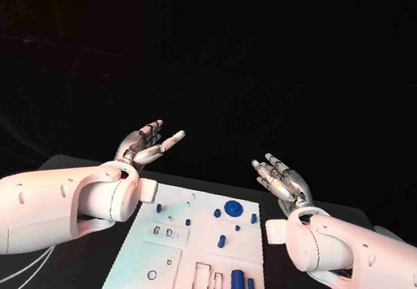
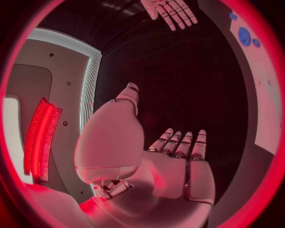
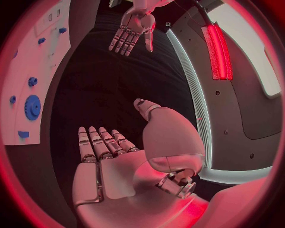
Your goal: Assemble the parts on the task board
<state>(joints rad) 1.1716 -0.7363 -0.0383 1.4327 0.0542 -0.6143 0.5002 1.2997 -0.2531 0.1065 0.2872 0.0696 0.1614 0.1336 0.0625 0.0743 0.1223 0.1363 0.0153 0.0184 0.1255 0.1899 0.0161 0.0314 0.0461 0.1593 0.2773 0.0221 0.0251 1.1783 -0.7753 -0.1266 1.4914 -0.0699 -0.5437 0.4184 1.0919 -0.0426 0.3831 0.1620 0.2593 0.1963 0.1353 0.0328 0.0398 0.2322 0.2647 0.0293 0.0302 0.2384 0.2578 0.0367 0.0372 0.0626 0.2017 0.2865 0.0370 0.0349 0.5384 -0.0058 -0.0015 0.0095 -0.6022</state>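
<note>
Long blue parts (image 1: pixel 238 285), a pair lying lengthwise down the task board (image 1: pixel 194 262), sit nearest us, behind and inward of our right hand (image 1: pixel 284 178). Right hand: released, fingers spread, holding nothing. Left hand (image 1: pixel 149 144): likewise released. Both hang beyond the board's far corners. We judge the right hand nearer that pair.

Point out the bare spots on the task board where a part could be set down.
On the task board, the bare patches are the near left corner below the small ring and the strip left of the gear. It is crowded near the right edge, around the two long blue pieces beside the rectangular slots.
</note>
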